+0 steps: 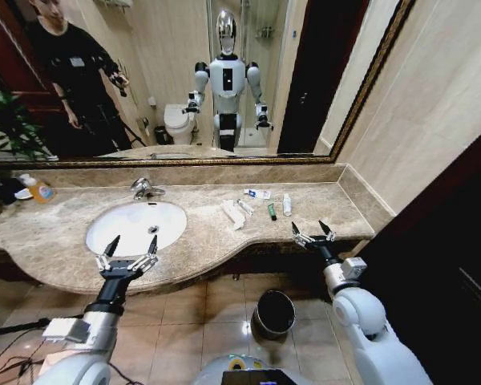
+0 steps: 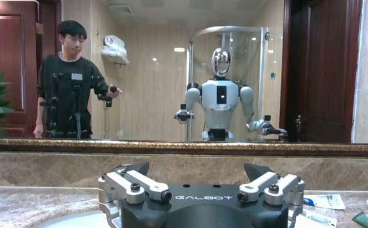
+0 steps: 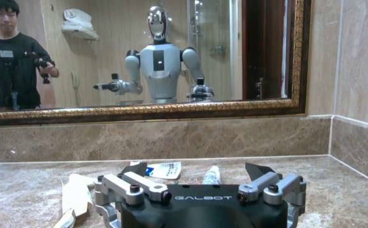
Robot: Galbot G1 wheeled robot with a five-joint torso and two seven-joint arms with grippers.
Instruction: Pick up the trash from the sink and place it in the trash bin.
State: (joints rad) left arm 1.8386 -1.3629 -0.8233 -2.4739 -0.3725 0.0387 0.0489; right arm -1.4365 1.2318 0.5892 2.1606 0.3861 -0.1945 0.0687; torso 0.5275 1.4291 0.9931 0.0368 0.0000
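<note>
Beige-brown marble forms the worktop (image 1: 56, 233), and set into it is the white oval sink (image 1: 136, 226) with its chrome faucet (image 1: 146, 188) at the back rim. As far as the head view shows, the basin holds nothing but its drain. The trash, a loose cluster of small white tubes, sachets and a green-black mini tube (image 1: 256, 207), lies on the bare marble to the right of the sink, between the basin and the side wall, not in it.

Both arms hover over the front edge of the worktop. The left gripper (image 1: 128, 255) hangs by the sink's near rim with its jaws spread and nothing between them. The right gripper (image 1: 313, 234) is likewise spread and empty, just in front of the toiletries.

The step in hand looks like the first reach, and the right arm seems better placed for it. The pieces are thin, flat and close together, so a good approach would come from above onto one outlying item, such as the small white bottle (image 1: 287, 205).

On the tiled floor below the worktop stands the round black trash bin with a shiny metallic rim (image 1: 273, 312); its inside looks dark, and whether anything lies in it cannot be told.
</note>
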